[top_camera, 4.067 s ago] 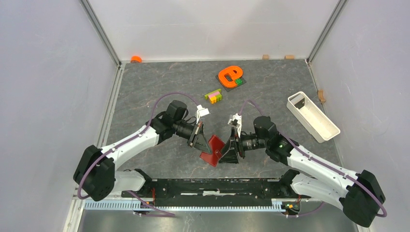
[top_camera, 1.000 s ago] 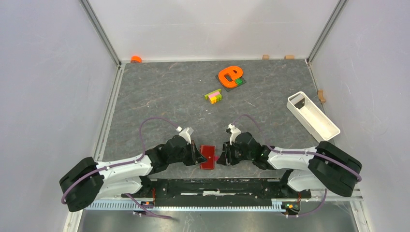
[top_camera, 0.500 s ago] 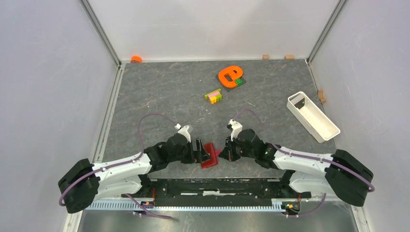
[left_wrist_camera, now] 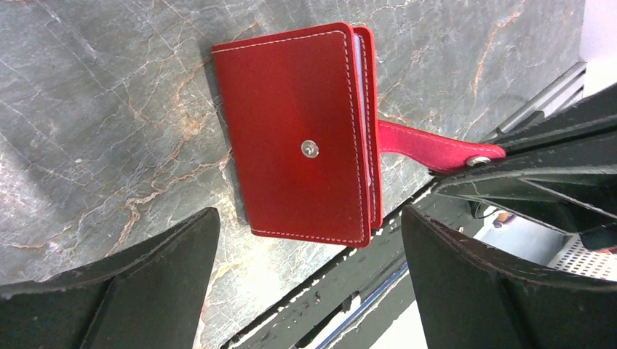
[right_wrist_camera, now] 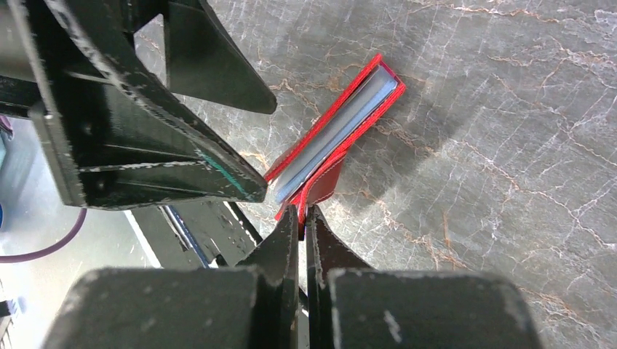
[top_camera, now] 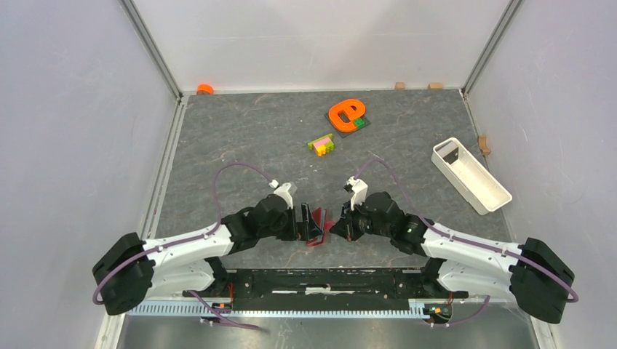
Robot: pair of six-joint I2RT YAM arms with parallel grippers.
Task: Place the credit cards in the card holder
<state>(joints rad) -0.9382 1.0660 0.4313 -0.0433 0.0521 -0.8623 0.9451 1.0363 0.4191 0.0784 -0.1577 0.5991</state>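
Note:
The card holder (top_camera: 319,227) is a folded dark-red wallet, tilted up on edge between the two grippers near the table's front edge. My right gripper (right_wrist_camera: 302,214) is shut on its red snap tab (right_wrist_camera: 324,182). In the left wrist view the card holder (left_wrist_camera: 298,138) shows its outer cover with the snap stud, and the tab (left_wrist_camera: 426,144) runs off to the right gripper (left_wrist_camera: 502,156). My left gripper (left_wrist_camera: 309,214) stands wide open, its fingers apart from the holder. Pale blue-grey layers show between the covers (right_wrist_camera: 342,123). The credit cards are hidden.
An orange letter-shaped piece (top_camera: 345,113) and a clump of multicoloured bricks (top_camera: 321,144) lie further back. A white oblong tray (top_camera: 470,174) sits at the right. A small orange item (top_camera: 204,89) is at the back left corner. The black base rail (top_camera: 320,280) runs just in front of the holder.
My left gripper has opened and let go of the card holder. The right gripper has shut on the tab. The holder was already held up between the grippers, and both grippers moved lower.

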